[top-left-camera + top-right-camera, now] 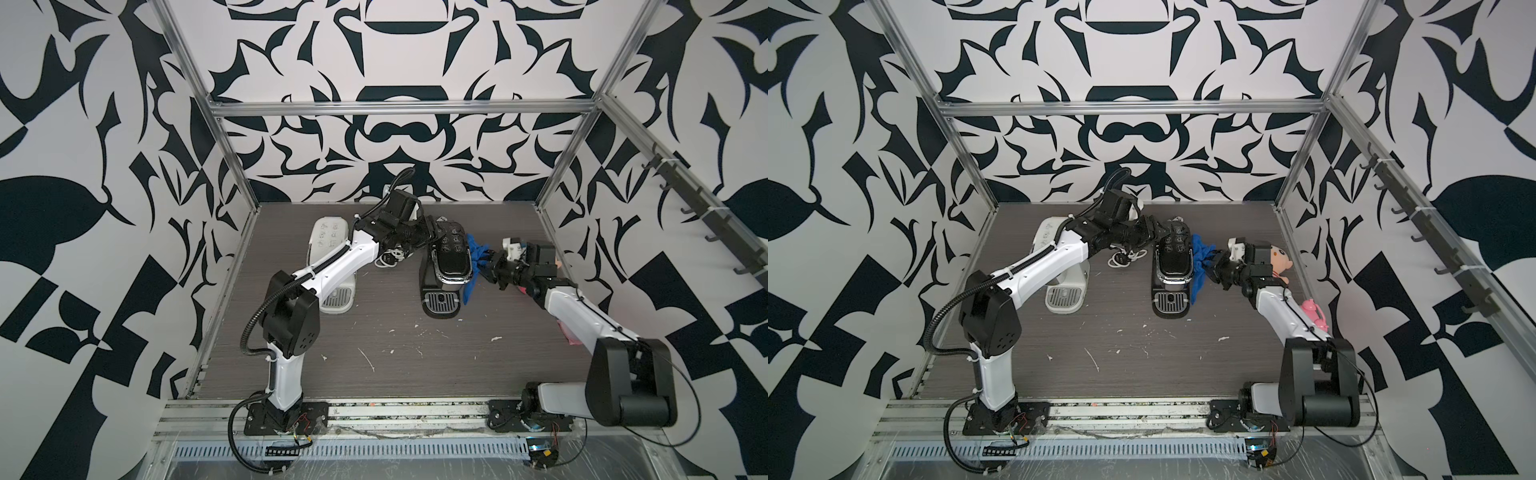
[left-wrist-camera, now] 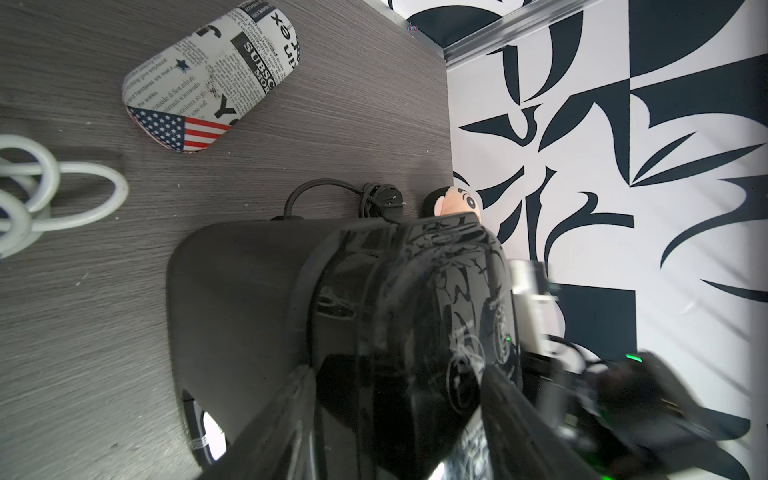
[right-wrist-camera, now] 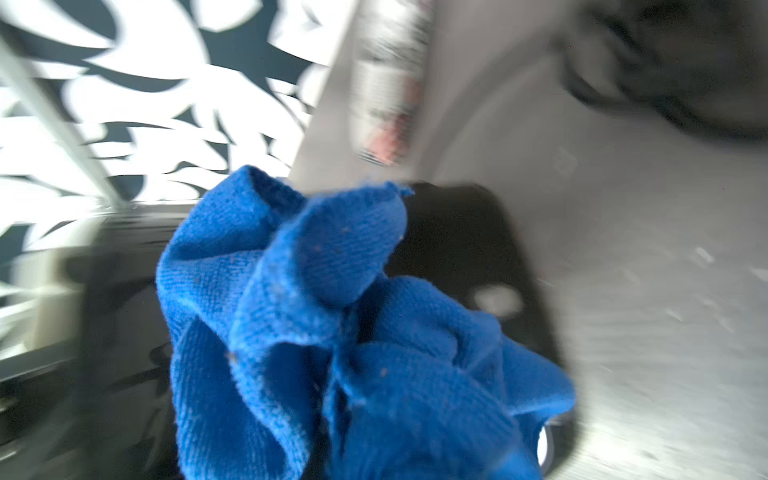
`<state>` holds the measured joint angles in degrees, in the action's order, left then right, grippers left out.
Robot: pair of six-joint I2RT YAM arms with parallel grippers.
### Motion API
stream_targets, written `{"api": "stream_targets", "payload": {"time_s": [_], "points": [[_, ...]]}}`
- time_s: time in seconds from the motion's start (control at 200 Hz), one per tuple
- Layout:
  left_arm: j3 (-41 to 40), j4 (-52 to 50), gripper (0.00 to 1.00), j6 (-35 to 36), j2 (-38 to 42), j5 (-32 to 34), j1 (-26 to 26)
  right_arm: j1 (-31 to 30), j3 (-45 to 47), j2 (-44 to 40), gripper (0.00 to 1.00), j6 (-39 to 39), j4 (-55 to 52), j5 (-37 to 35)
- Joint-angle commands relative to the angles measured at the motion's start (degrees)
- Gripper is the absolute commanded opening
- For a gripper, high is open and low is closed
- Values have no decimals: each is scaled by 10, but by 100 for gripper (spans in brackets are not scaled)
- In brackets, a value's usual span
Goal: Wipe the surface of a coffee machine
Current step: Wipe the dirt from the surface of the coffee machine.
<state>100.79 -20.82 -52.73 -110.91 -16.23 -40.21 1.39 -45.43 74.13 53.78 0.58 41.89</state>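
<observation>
At the middle of the grey table (image 1: 374,353), the black coffee machine (image 1: 451,257) stands upright with its drip tray toward us, and both arms meet on it. We read the left gripper (image 1: 430,232) as clamped on the machine's rear. In the left wrist view its fingers (image 2: 274,415) straddle the glossy top and seem to bear on both flanks. The right gripper (image 1: 492,264) is pinched shut on a bunched blue cloth (image 1: 475,250), which lies against the machine's right flank and trails down toward the tray. The right wrist view is blurred, so we cannot tell how much of the cloth touches the machine.

We judge the step to be wiping that flank. To do it well, we should keep the left hold firm so the machine neither slides nor tips. We should press the cloth rather than the fingertips against the casing, then run long strokes from the button panel down to the base. The loose tail could snag under the tray. The doll (image 1: 1280,259) just beside the right wrist leaves little room to swing.
</observation>
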Motion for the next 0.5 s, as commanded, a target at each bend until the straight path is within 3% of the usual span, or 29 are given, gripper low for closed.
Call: {"api": "stream_targets", "payload": {"time_s": [0.0,0.345,0.495], "points": [[-16,-26,66,-4,4,-6,-12,-7,-15,-23,0,-24,-41,-6],[-11,-22,66,-5,1,-6,-15,-7,83,129,0,-10,89,25],[2,-31,66,0,-1,-6,-15,-6,42,70,0,-21,23,17]]}}
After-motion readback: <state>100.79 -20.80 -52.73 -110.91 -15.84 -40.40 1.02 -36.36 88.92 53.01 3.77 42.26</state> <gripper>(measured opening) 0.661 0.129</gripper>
